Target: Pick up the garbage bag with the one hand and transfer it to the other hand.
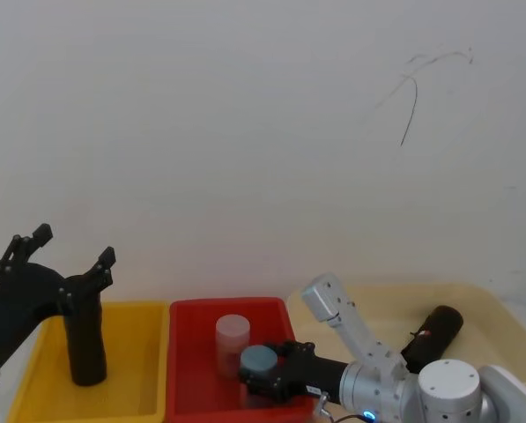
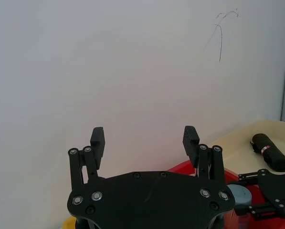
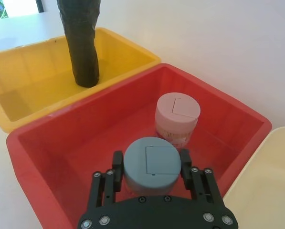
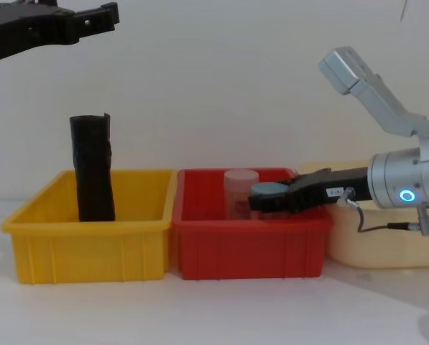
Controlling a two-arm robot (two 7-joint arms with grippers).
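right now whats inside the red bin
The red bin holds two jars: a pink-lidded jar and a grey-lidded jar with the right gripper closed around it. The gripper covers the grey jar's lower body and the floor beneath.

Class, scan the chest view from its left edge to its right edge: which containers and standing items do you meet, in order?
Yellow bin with the plain black roll standing in it → red bin → pink-lidded jar → grey-lidded jar between the right gripper's jaws → cream tray.
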